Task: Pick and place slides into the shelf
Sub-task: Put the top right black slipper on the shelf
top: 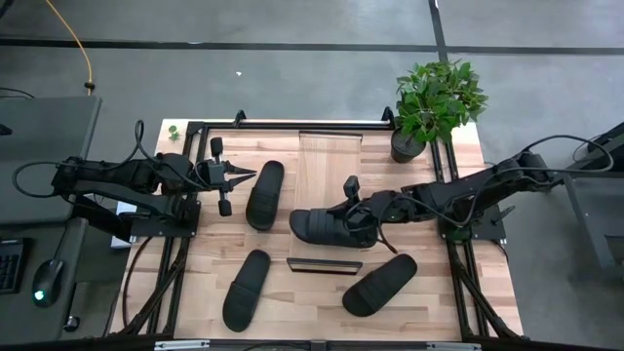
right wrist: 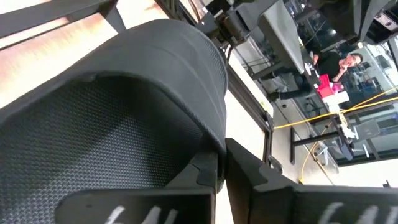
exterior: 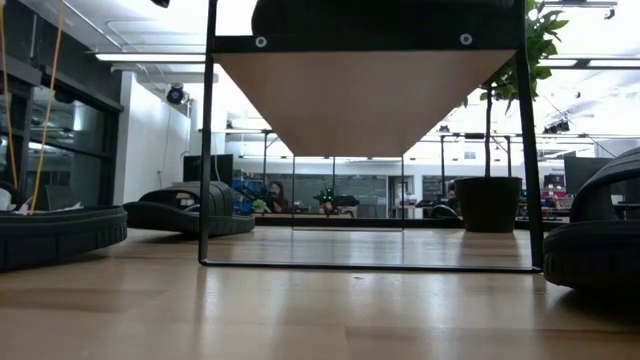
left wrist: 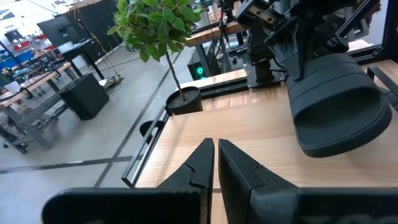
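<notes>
Black foam, light and springy: the slide (top: 317,226) hangs over the shelf (top: 328,185) at mid-counter, pinched at its strap edge by the right end effector (top: 353,219), the best hold. Left end effector (top: 249,175) waits clamped on nothing. Fingertip contact hides behind the strap

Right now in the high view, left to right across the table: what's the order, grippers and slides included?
left gripper → upper-left slide → held slide → right gripper → lower-right slide → potted plant. The lower-left slide and the shelf overlap others in that order, so they are left out.
</notes>
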